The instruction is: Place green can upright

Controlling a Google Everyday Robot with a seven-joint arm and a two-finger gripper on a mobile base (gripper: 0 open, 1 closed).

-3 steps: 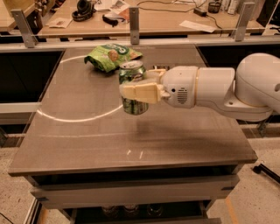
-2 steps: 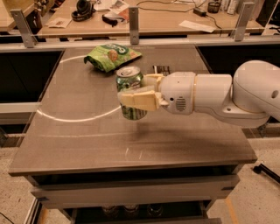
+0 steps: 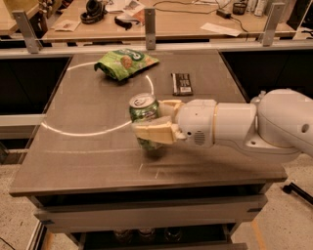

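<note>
Near the middle of the desk (image 3: 83, 163), the pincer (image 3: 149, 118) is gripping the green can (image 3: 143, 111) between its two cream fingers (image 3: 156, 133). One finger is crossing the front of the label and the other is pressing on the far side. The can is standing close to upright, leaning only slightly. Its silver top and pull tab are facing up, and its green and white label is showing above and below the front finger. The bottom of the can is sitting very low over the desk, with a shadow under it, but I cannot tell whether it is touching the surface.

A thick white arm (image 3: 234, 124) is reaching in from the right edge and running almost level over the desk to the pincer. A thin white curved line (image 3: 88, 133) is sweeping across the desk, passing just left of the can.

Toward the far side, a green snack bag (image 3: 124, 62) is lying crumpled, well apart from the can. A dark flat bar (image 3: 182, 83) is lying to the right of the bag, between it and the right edge. Beyond the desk, a wooden bench (image 3: 186, 24) is carrying black headphones (image 3: 95, 10) and some papers (image 3: 220, 28).
</note>
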